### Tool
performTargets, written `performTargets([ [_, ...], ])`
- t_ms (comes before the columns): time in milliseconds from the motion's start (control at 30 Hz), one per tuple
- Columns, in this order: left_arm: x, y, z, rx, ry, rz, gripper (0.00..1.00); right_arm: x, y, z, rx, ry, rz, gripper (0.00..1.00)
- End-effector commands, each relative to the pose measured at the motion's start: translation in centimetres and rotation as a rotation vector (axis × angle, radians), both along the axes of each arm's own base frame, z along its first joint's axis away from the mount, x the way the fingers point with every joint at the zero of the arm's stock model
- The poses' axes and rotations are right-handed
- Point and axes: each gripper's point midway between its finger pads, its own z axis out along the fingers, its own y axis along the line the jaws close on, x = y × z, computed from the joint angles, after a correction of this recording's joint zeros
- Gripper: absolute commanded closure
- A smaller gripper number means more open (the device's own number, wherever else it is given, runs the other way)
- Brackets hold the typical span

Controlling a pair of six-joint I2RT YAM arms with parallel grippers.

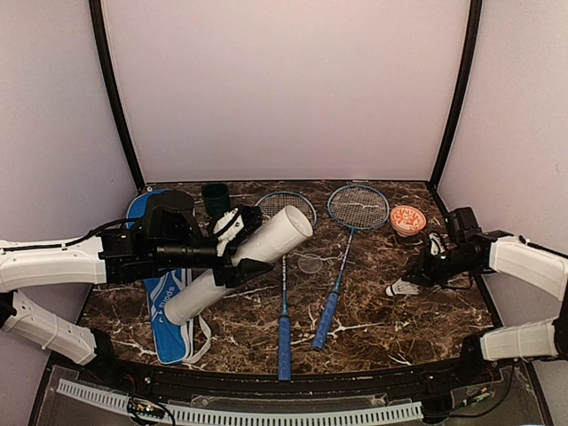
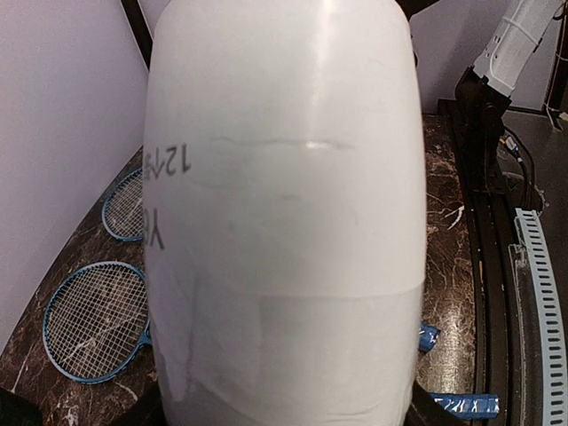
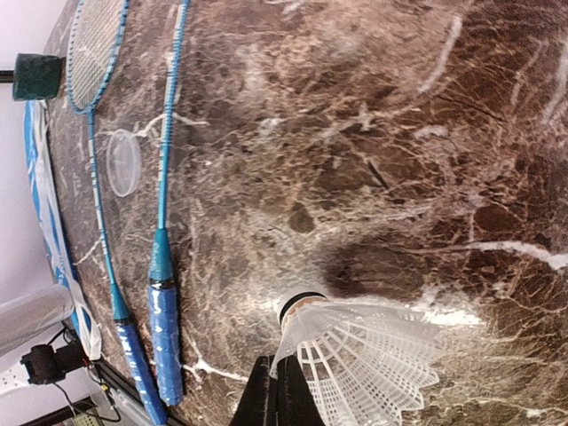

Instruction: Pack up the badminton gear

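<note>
My left gripper (image 1: 241, 247) is shut on the long white tube (image 1: 240, 262) and holds it tilted above the table, open end up and to the right. The tube fills the left wrist view (image 2: 284, 213) and hides the fingers there. Two blue-handled rackets (image 1: 284, 337) (image 1: 327, 318) lie side by side in the middle, heads toward the back. The blue racket bag (image 1: 164, 306) lies under the tube at the left. My right gripper (image 1: 424, 271) is shut on the skirt edge of a white shuttlecock (image 3: 364, 355), which it holds just above the table (image 1: 404, 288).
A small dark cup (image 1: 216, 197) stands at the back by the bag. A clear round lid (image 1: 310, 264) lies between the racket shafts. A round orange-patterned bowl (image 1: 408, 219) sits at the back right.
</note>
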Motion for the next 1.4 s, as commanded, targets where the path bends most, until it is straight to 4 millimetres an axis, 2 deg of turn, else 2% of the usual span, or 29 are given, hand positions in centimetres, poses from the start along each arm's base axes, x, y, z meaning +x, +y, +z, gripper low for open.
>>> performTargets([
  [0, -0.1, -0.2, 0.7, -0.029, -0.013, -0.008, 0.6, 2.1, 1.9, 6.5, 0.109, -0.205, 0.07, 1.0],
  [133, -0.2, -0.3, 0.4, -0.024, -0.001, -0.012, 0.6, 2.5, 4.1, 14.8, 0.199, -0.431, 0.2, 1.0],
  [233, 0.0, -0.3, 0.1, -0.012, 0.004, -0.006, 0.6, 1.8, 5.7, 20.6, 0.217, -0.586, 0.308, 1.0],
  [333, 0.1, -0.4, 0.0, -0.009, 0.005, -0.001, 0.6, 0.3, 8.0, 25.5, 0.233, -0.696, 0.437, 1.0],
  [367, 0.2, -0.4, 0.1, -0.009, 0.006, 0.0, 0.6, -0.3, 8.7, 26.2, 0.238, -0.713, 0.477, 1.0],
  [400, 0.2, -0.5, 0.1, -0.009, 0.008, 0.0, 0.6, -1.0, 9.3, 28.0, 0.244, -0.76, 0.514, 1.0],
  [500, 0.3, -0.6, 0.0, -0.004, 0.014, 0.0, 0.6, -2.7, 11.2, 30.2, 0.266, -0.81, 0.603, 1.0],
  [667, 0.3, -0.9, -0.1, -0.004, 0.023, -0.006, 0.6, -5.1, 14.4, 31.3, 0.273, -0.822, 0.735, 1.0],
  [833, 0.2, -1.1, 0.1, -0.009, 0.026, -0.013, 0.6, -6.5, 17.6, 30.7, 0.251, -0.805, 0.825, 1.0],
  [1067, 0.2, -1.4, 0.3, -0.015, 0.028, -0.025, 0.6, -6.9, 21.4, 28.5, 0.184, -0.776, 0.902, 1.0],
  [1233, 0.0, -1.6, 0.7, -0.026, 0.03, -0.037, 0.6, -6.8, 23.2, 27.6, 0.174, -0.771, 0.925, 1.0],
  [1267, -0.1, -1.6, 0.8, -0.03, 0.029, -0.04, 0.6, -7.0, 23.5, 27.6, 0.187, -0.769, 0.936, 0.97],
  [1367, -0.1, -1.4, 0.9, -0.037, 0.025, -0.039, 0.6, -8.2, 24.3, 28.0, 0.258, -0.758, 0.978, 0.7],
])
